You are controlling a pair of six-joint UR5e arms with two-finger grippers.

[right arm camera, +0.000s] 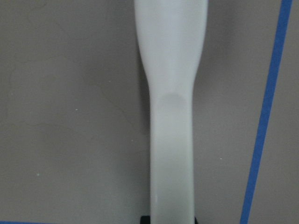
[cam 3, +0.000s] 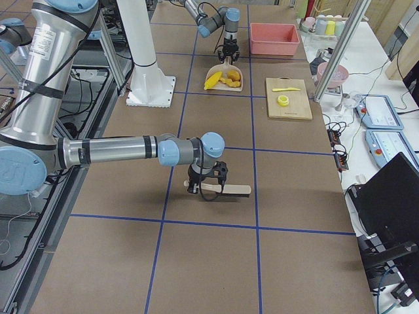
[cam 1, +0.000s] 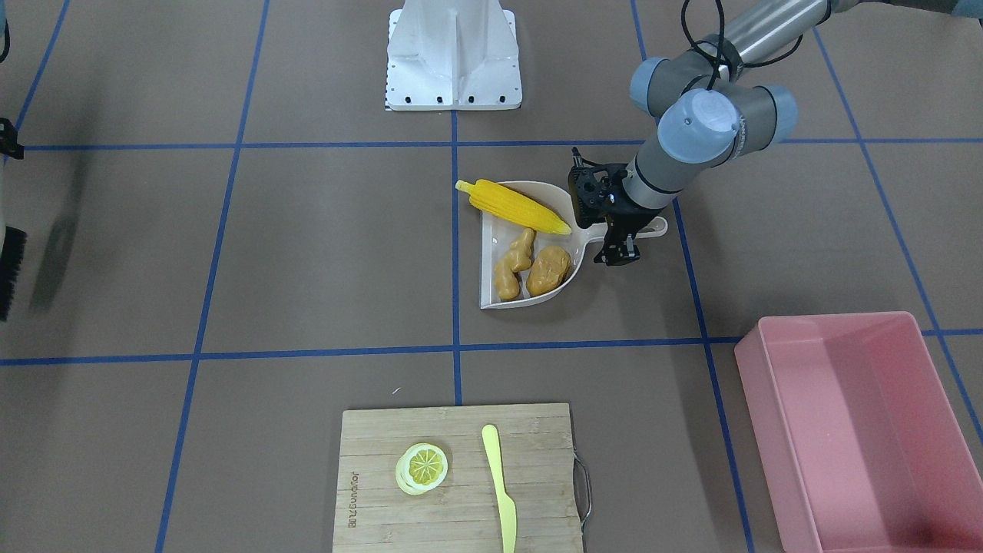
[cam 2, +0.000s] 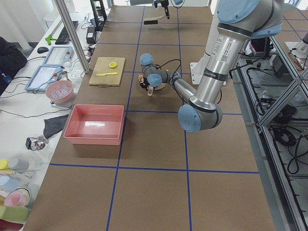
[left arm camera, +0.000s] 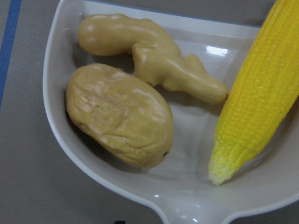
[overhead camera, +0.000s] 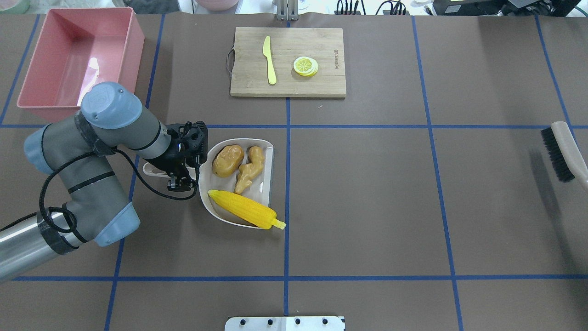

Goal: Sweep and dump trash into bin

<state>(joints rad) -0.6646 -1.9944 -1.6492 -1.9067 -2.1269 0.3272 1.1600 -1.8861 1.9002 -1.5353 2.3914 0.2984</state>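
The beige dustpan (overhead camera: 207, 202) lies left of the table's middle. It holds the yellow corn cob (overhead camera: 245, 210), the brown potato (overhead camera: 227, 161) and the tan ginger root (overhead camera: 250, 169). In the left wrist view I see the potato (left arm camera: 119, 114), the ginger (left arm camera: 154, 56) and the corn (left arm camera: 261, 93) close up. My left gripper (overhead camera: 183, 169) is part open over the dustpan's handle (overhead camera: 154, 171). The pink bin (overhead camera: 137, 50) stands at the far left and holds nothing. My right gripper (cam 3: 206, 186) is shut on the brush (overhead camera: 558, 154) at the right edge, far from the pan.
A wooden cutting board (overhead camera: 326, 78) at the far middle holds a yellow knife (overhead camera: 269, 66) and a lemon slice (overhead camera: 305, 65). The robot's white base (cam 1: 453, 61) stands at the near edge.
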